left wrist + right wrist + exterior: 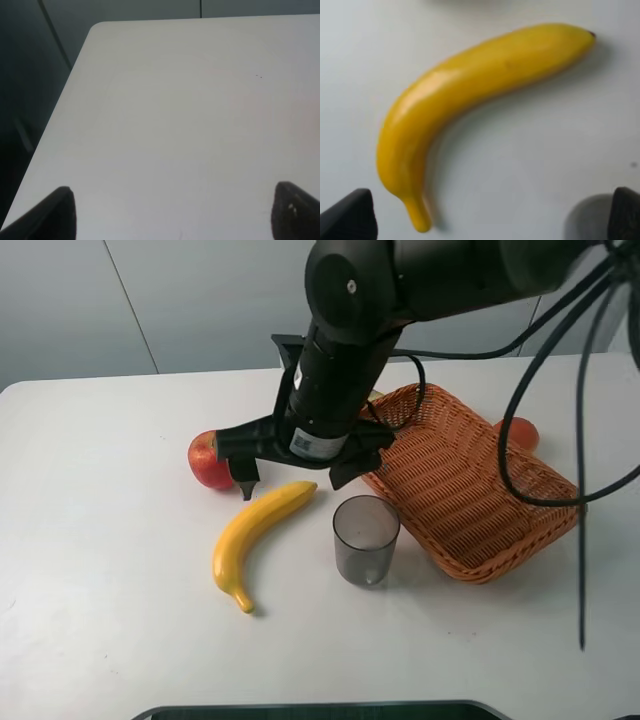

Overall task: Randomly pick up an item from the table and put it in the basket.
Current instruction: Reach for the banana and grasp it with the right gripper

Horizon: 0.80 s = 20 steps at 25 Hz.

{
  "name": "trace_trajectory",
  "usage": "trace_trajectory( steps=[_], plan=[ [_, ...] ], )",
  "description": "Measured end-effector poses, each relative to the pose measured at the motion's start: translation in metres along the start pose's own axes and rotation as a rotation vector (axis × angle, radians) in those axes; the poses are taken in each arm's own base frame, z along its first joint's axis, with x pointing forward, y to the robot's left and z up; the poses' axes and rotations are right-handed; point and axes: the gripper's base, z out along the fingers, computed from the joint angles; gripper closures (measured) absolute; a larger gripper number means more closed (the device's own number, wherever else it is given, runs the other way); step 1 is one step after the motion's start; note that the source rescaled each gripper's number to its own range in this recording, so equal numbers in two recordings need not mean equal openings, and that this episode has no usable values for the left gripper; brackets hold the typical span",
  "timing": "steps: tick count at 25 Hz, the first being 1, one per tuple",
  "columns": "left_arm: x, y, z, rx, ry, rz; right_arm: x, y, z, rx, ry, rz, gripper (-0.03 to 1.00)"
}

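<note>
Pick not yet begun; banana [255, 535] outside the basket [455, 485].
Jaws wide and empty, the right gripper [293, 478] hovers over the banana, which lies on the table [100, 540] at the basket's 8 o'clock; left gripper [175, 215] also wide, empty; grasp, lift, drop remain.

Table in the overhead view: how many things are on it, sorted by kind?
Banana: 1
Red apple: 1
Grey cup: 1
Wicker basket: 1
Reddish-orange thing behind the basket, partly hidden, kind unclear: 1
Total: 5 in sight; more may be hidden.
</note>
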Motion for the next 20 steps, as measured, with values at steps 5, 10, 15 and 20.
trace_trajectory(
  steps=[5, 10, 15, 20],
  plan=[
    [0.0, 0.0, 0.0, 0.0, 0.0, 0.0, -0.01, 0.022, 0.021, 0.004, 0.002, 0.039, -0.03],
    [0.0, 0.0, 0.0, 0.0, 0.0, 0.0, -0.019, 0.025, 0.047, 0.063, 0.012, 0.103, -0.03],
    [0.0, 0.0, 0.0, 0.0, 0.0, 0.002, -0.019, 0.017, 0.064, 0.151, 0.008, 0.188, -0.03],
    [0.0, 0.0, 0.0, 0.0, 0.0, 0.004, -0.023, 0.011, 0.068, 0.207, -0.048, 0.283, -0.03]
  ],
)
